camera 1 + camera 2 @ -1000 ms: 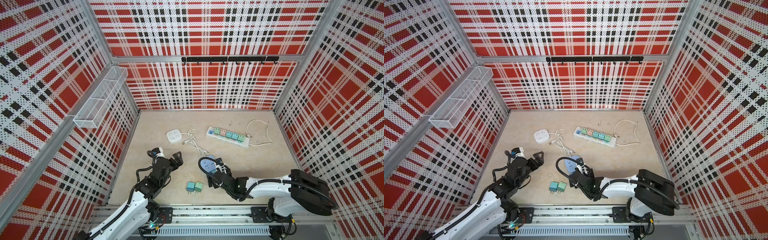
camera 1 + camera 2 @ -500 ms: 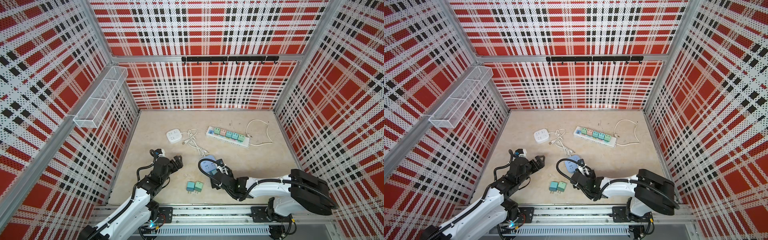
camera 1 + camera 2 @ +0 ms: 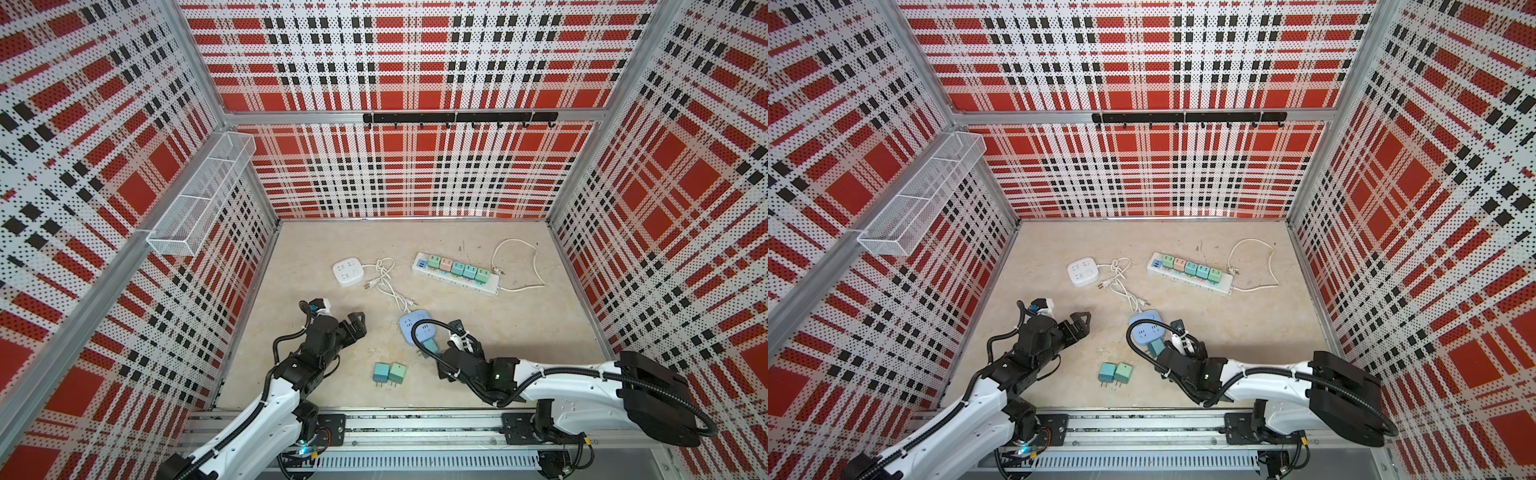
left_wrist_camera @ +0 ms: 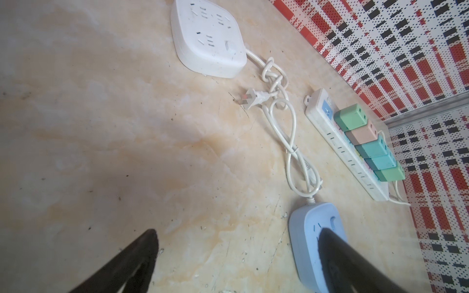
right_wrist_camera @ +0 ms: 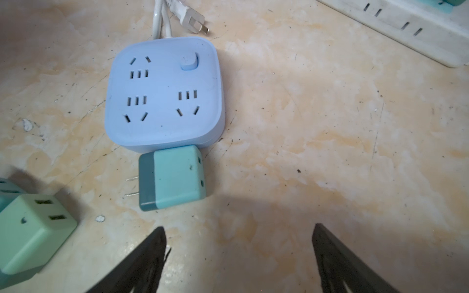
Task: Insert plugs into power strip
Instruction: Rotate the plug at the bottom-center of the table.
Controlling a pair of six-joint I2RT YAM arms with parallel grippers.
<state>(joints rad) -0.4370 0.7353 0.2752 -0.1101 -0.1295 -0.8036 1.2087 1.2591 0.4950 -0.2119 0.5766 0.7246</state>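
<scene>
Near the desk's back edge, toward the right back corner: long white power strip (image 3: 455, 286), lying aslant, with a row of five plugs (image 3: 458, 269) seated in it. Colours along the row: mint green, pale pink, teal, teal, mint green.

Also near the back edge, but toward the left edge: white square power strip (image 3: 349, 271), sockets bare. Between the two strips, and trailing toward mid-desk: tangle of white cord (image 3: 388, 286).

About mid-desk: blue square power strip (image 5: 165, 93), every socket bare, switch at one corner. Touching its side nearest the front edge: teal plug (image 5: 175, 176), lying on its side. Both prongs level with the desk top, pointing roughly toward the front left corner and into no socket.

Near the front edge, between the two arms: pair of loose plugs, one teal (image 3: 380, 372) and one mint green (image 3: 397, 372). Side by side, touching, prongs toward the front edge.

Right end effector (image 5: 238, 233): jaws spread wide, nothing between them, just short of the teal plug on its right-edge side and not touching it.

Left end effector (image 3: 356, 323): jaws wide apart too, empty, over bare desk between the left edge and the blue square power strip. Aimed toward that strip, apart from the pair of loose plugs.

On the left wall: white wire basket (image 3: 199, 199). On the back wall: black hook rail (image 3: 457, 117).
</scene>
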